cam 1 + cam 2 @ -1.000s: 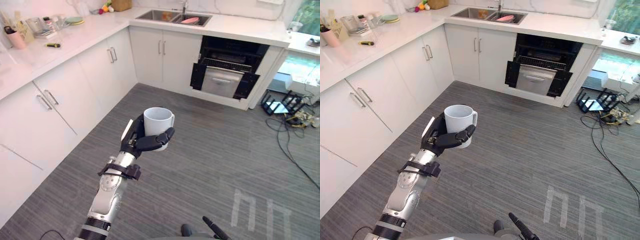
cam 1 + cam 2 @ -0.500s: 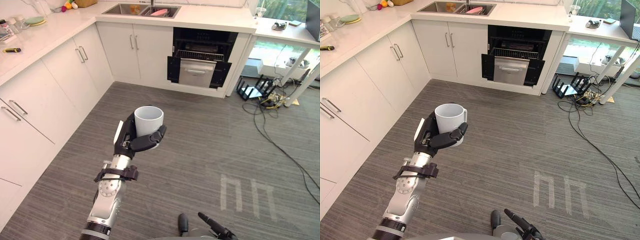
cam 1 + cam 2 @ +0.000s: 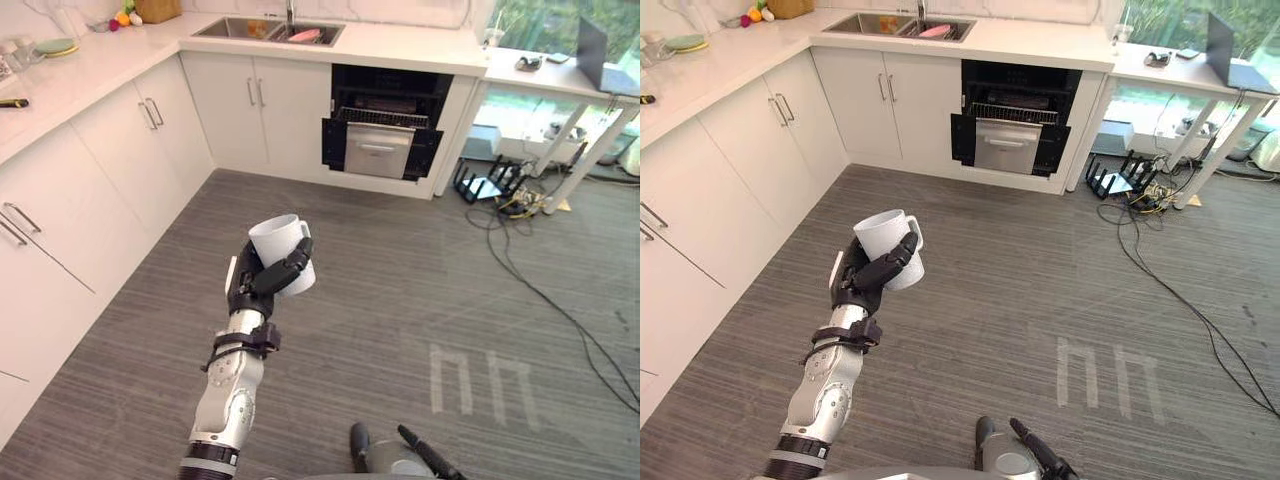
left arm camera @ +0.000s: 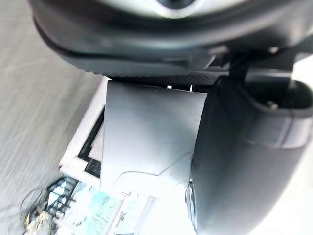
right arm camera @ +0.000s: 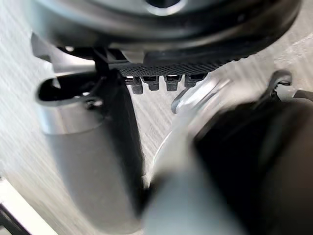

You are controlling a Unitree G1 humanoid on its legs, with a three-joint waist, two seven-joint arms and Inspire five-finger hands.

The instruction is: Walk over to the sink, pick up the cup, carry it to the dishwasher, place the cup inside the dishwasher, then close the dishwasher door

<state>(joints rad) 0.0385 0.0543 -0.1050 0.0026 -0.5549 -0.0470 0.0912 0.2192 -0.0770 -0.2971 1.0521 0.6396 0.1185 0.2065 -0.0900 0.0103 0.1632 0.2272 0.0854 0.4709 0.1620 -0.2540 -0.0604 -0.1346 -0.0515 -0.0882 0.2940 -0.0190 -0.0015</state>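
Cup [image 3: 280, 250] sat tilted in the left hand [image 3: 258, 285], fingers [image 3: 290, 268] curled round it, at frame centre above the floor [image 3: 420, 270]. Dishwasher [image 3: 383, 130] stood open at upper centre, well apart. Carrying well likely meant a firm grip, levelling the cup, and approaching squarely. Right hand [image 5: 195, 54]: open and empty.

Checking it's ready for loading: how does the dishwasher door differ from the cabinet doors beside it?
The dishwasher door tilts outward, open at the top; the cabinet doors are shut flat. The dishwasher door is steel and dark; the cabinet doors are white. Both sit under one white counter.
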